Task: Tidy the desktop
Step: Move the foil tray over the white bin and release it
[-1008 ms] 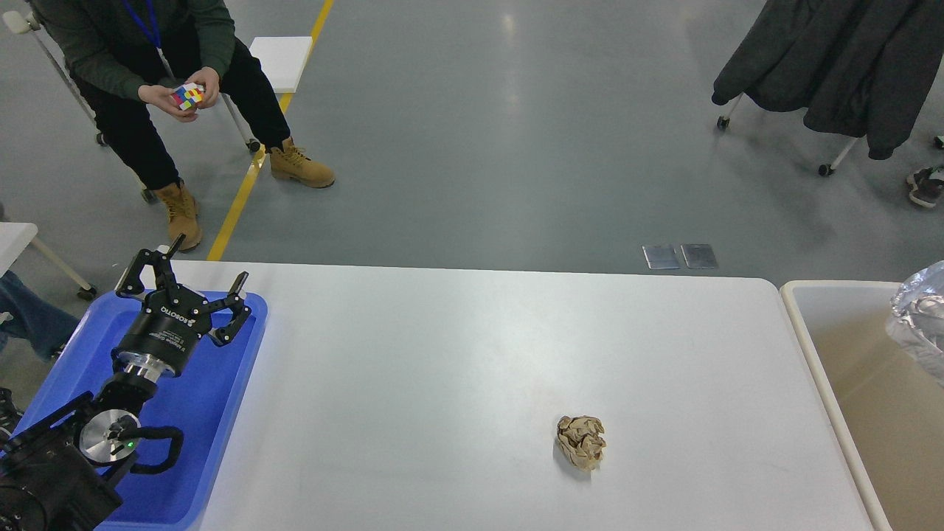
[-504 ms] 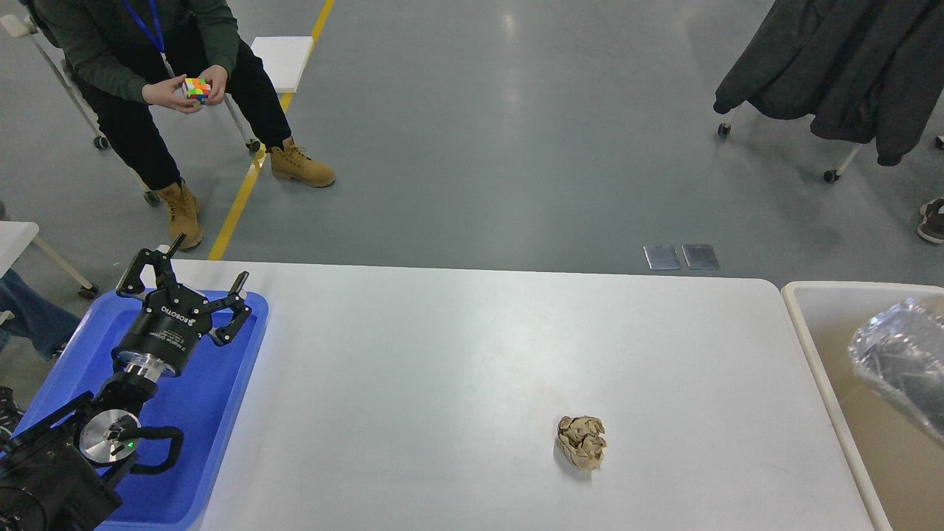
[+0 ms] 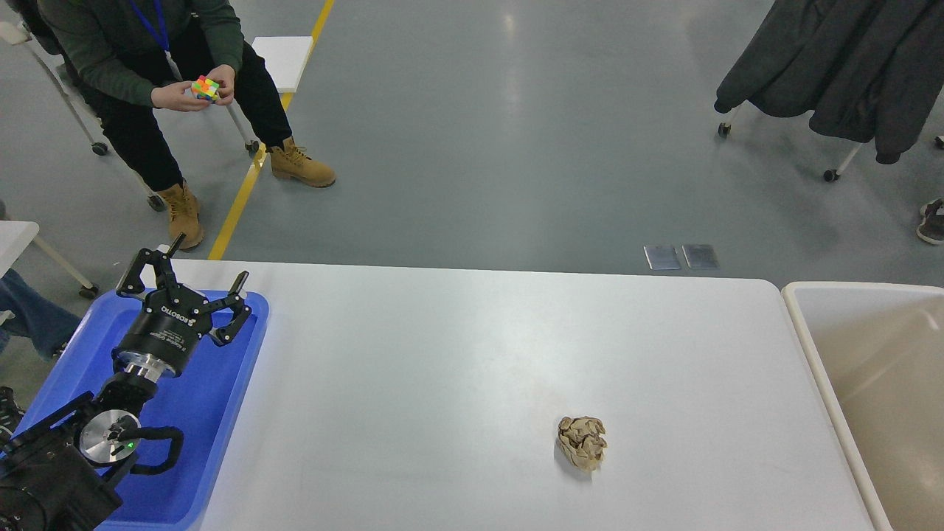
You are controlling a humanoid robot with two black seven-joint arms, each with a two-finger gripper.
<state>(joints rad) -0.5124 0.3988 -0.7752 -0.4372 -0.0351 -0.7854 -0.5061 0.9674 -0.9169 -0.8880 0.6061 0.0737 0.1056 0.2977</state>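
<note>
The desktop (image 3: 472, 354) is a wide white tabletop with rounded corners that fills the lower half of the head view. A crumpled ball of brown paper (image 3: 581, 442) lies on it, right of centre and near the front edge. My left gripper (image 3: 208, 267) is open and empty, held above the blue tray (image 3: 214, 413) at the table's left end, far from the paper ball. My right gripper is out of view.
A beige open bin (image 3: 818, 354) stands against the table's right end, its visible inside bare. A seated person (image 3: 147, 66) turns a colour cube beyond the far left corner. A chair draped with dark coats (image 3: 833, 66) stands at the far right.
A shiny, plastic-wrapped thing over the beige bin at the right edge moved down and out of view. My left gripper has not moved. The person shifted the cube slightly.
</note>
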